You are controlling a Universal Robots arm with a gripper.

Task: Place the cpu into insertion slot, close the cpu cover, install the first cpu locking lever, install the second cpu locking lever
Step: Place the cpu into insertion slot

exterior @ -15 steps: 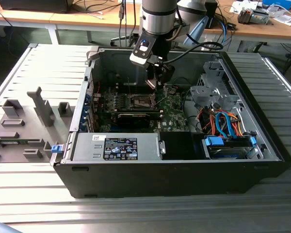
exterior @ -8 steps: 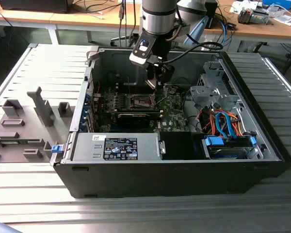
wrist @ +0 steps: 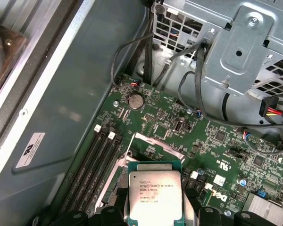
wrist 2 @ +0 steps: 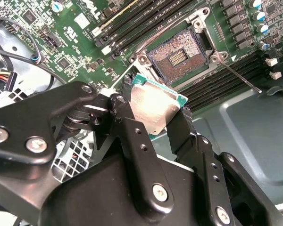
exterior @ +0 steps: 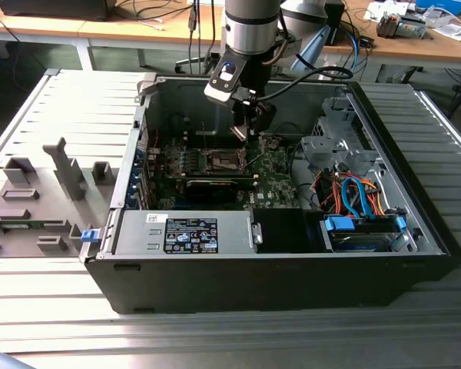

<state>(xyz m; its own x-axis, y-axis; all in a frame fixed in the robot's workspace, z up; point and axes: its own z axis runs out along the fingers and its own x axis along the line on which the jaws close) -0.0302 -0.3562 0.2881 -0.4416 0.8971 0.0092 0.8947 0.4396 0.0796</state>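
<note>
Slatted metal table carries grey plastic fixtures at the exterior view's left, then an open computer case. Inside it, the gripper is clamped on the cpu, held clear of the bare insertion slot nearby. Orange and blue cables lie further right.

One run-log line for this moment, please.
phase: cpu placement | gripper: shut on flat square silver-topped cpu | cpu: in air near slot, not seated | square silver-rimmed insertion slot: empty, contacts exposed
</note>
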